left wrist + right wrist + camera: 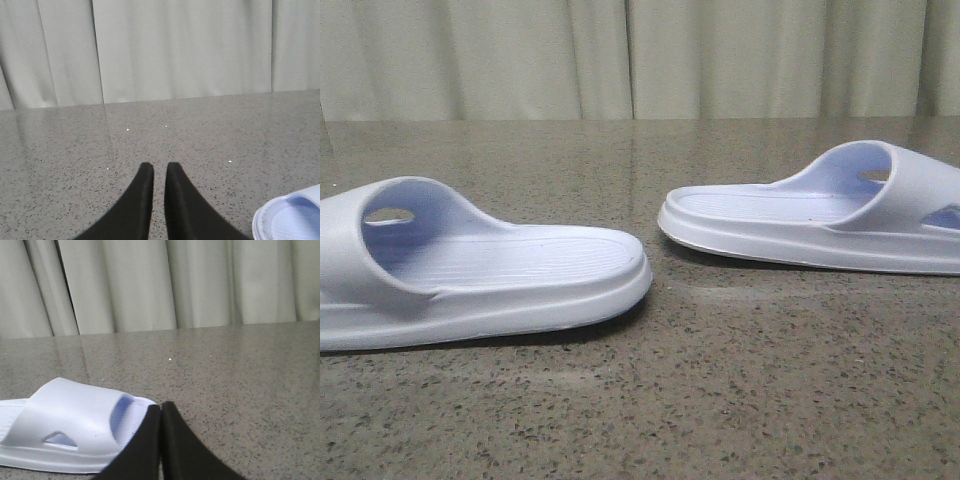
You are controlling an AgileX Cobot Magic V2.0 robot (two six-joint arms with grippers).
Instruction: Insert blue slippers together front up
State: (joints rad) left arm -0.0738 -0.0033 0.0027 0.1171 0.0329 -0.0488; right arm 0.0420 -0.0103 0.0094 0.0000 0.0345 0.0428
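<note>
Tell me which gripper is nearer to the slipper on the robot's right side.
Right. The right gripper sits shut just beside that slipper. The left gripper, nearly shut, faces bare table beside the other slipper.

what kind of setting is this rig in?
Probably an indoor lab or test bench: a speckled stone-look table, a pale pleated curtain closing off the back, and only two blue slippers laid out.

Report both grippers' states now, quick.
Left gripper: jaws nearly together with a thin gap, holding nothing, over bare table.
Right gripper: jaws shut, holding nothing, close to a blue slipper.
</note>
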